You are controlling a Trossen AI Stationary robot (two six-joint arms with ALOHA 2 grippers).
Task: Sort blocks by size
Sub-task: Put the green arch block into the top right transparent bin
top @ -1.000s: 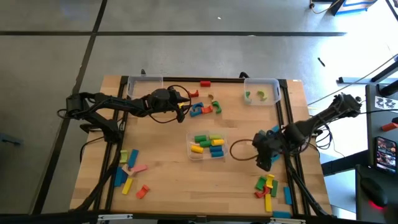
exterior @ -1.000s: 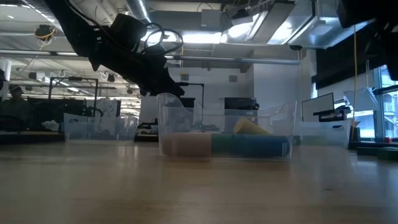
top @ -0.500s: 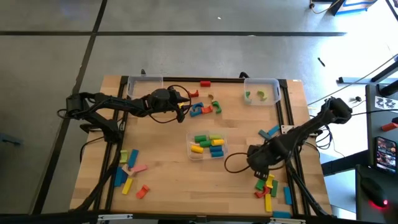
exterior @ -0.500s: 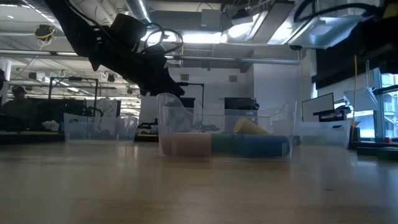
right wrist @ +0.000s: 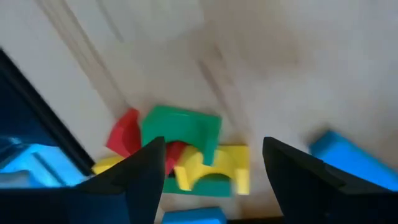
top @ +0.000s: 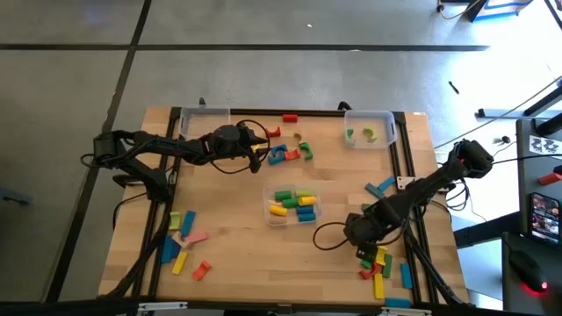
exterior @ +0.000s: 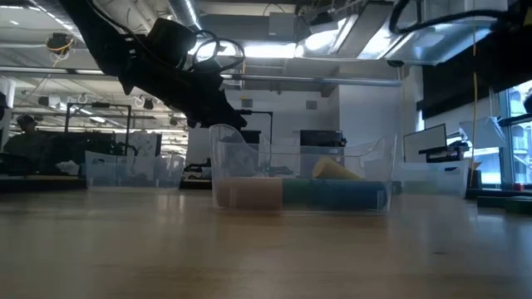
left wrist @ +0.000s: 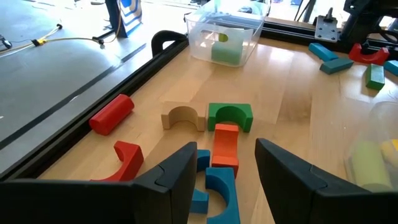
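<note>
Right gripper (top: 362, 235) is hanging low over the block pile (top: 379, 263) at the table's near right corner, fingers spread wide with nothing between them, which reads as lining up a pick. In the right wrist view the green block (right wrist: 180, 134) is sitting just past the fingertips, atop a yellow arch (right wrist: 214, 169) and beside a red piece (right wrist: 127, 134), so it is probably the next target. Left gripper (top: 255, 151) is waiting over the far-centre cluster, fingers apart and empty; its wrist view is showing an orange block (left wrist: 225, 144), a green arch (left wrist: 229, 116), a natural wood arch (left wrist: 183, 116) and a red cylinder (left wrist: 112, 114) lying loose in front. The centre bin (top: 292, 205) is holding medium bars and the far-right bin (top: 369, 128) green pieces, so the bins appear to be size groups. More blocks are lying unsorted near left (top: 183, 239). No readable writing or brands anywhere.
</note>
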